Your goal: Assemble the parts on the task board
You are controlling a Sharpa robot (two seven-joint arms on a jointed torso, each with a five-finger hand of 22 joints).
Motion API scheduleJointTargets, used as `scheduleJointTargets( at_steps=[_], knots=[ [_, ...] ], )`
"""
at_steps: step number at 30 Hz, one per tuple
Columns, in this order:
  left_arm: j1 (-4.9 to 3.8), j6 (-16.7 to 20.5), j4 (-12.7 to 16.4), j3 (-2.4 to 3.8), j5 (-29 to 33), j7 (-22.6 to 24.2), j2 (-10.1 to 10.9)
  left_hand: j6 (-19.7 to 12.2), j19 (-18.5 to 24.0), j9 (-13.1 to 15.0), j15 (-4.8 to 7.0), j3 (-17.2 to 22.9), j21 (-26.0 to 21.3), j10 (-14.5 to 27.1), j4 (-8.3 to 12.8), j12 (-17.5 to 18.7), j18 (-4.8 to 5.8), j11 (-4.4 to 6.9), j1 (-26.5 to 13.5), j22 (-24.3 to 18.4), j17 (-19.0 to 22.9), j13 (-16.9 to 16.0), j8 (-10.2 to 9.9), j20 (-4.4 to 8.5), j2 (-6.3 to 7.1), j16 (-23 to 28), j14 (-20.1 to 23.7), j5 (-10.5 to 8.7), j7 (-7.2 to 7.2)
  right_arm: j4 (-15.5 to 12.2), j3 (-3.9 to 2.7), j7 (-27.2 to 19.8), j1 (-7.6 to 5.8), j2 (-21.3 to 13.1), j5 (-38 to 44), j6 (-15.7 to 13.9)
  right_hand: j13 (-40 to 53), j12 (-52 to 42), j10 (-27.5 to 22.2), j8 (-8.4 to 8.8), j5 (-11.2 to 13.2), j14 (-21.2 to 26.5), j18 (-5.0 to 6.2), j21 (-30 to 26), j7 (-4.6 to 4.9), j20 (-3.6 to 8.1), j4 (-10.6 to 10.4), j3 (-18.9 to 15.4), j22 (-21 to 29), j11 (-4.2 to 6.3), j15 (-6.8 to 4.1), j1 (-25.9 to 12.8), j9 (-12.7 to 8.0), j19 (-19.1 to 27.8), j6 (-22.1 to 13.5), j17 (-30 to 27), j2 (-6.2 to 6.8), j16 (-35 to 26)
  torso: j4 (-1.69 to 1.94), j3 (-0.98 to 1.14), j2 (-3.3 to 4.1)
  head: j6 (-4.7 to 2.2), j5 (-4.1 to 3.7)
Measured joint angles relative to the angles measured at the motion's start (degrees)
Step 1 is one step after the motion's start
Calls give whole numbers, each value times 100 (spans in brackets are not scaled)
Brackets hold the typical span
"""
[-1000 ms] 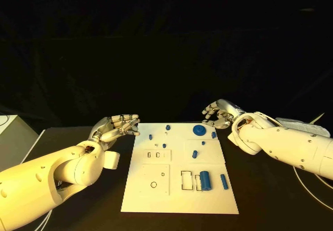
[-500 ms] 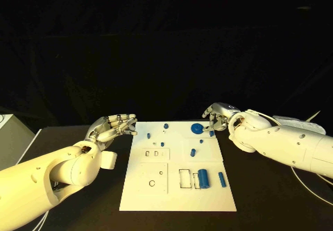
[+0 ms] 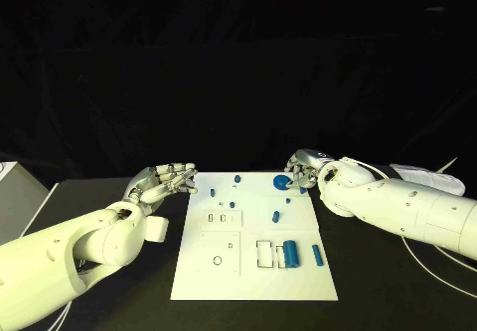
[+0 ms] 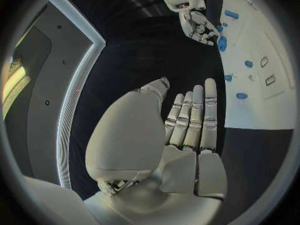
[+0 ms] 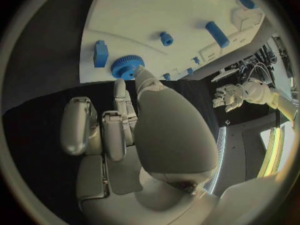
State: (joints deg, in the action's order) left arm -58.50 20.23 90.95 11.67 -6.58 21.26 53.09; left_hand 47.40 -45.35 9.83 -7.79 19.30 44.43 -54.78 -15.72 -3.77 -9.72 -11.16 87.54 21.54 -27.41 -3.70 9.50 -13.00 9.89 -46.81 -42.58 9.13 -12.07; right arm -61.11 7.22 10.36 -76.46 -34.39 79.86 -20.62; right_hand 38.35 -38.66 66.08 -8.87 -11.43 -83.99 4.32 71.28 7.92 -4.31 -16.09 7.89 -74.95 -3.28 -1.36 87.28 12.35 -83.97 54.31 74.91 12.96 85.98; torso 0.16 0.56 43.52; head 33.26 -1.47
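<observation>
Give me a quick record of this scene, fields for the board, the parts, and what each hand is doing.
board: white task board lying flat on the black table
parts: blue pieces spread over the board, including a round blue gear at its far edge and a large blue cylinder nearer the robot
left hand: beside the board's far left corner, holding nothing
right hand: at the gear, a fingertip on it

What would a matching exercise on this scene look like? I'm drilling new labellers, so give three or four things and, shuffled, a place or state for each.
Things:
1. blue gear
2. large blue cylinder
3. left hand
4. right hand

Places or states:
A. fingers apart, beside the task board's left far corner, holding nothing
B. near part of the board, beside a rectangular slot
C. at the board's far right edge, fingertips by the gear
D. far right part of the board

Pairs: 1-D, 2-B, 3-A, 4-C
</observation>
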Motion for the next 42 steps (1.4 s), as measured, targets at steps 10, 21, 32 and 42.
scheduleJointTargets(
  at_steps=[10, 21, 32, 42],
  knots=[
    [10, -5, -12, 0, -1, -3, -18, 0, 0, 0, 0, 0, 0, 0, 0, 0, 0, 0, 0, 0, 0, 0, 0, 0, 0, 0, 0, 0, 0, 182, 1, 27, 67, 150, -35, 76, 3660, -5057, 1784, -20, -174, -4, -218, 1129, -20, 13, 4, 241, 1, 7, -8, -201, 6, 4, 19, 0, 23, 383, 3, 3, 0, 29, -7],
    [14, -15, -33, 0, -1, -7, -40, 0, 21, 0, 0, 0, 24, 0, 0, 0, 1, 0, 0, -1, 0, 0, 0, -21, 0, -23, 0, 0, 0, 383, -2, 45, 103, 275, -219, 75, 3660, -5123, 1790, 2, -178, -2, -217, 1290, -2, -9, 4, 241, 2, 5, 34, -255, -4, -17, 1, 0, -29, 382, 4, 8, 1, 49, 12],
    [22, -22, -47, 0, -1, -15, -49, 0, 21, 0, 0, 0, 24, 0, 0, 0, 0, 0, 0, -2, -1, 0, 0, -21, 0, -23, 0, 0, 0, 513, -6, 35, 108, 298, -426, 21, 3659, -5123, 1784, 25, -279, -2, -218, 1358, 43, -33, 4, 241, 2, -33, 75, -337, -15, 7, -2, 0, -67, 382, -3, 9, 4, 64, 30],
    [25, -29, -55, 0, -2, -22, -54, 0, 42, 0, 0, 0, 24, 0, 0, 0, 1, 0, 0, 6, 10, 0, 0, 0, 0, -22, 0, 0, 0, 569, -5, 16, 115, 335, -612, -41, 3658, -5123, 1804, 25, -412, -2, -218, 1384, 56, -47, -6, 231, 3, -53, 75, -420, -21, -6, -15, 0, -104, 382, -2, 13, 4, 86, 39]
  ],
)
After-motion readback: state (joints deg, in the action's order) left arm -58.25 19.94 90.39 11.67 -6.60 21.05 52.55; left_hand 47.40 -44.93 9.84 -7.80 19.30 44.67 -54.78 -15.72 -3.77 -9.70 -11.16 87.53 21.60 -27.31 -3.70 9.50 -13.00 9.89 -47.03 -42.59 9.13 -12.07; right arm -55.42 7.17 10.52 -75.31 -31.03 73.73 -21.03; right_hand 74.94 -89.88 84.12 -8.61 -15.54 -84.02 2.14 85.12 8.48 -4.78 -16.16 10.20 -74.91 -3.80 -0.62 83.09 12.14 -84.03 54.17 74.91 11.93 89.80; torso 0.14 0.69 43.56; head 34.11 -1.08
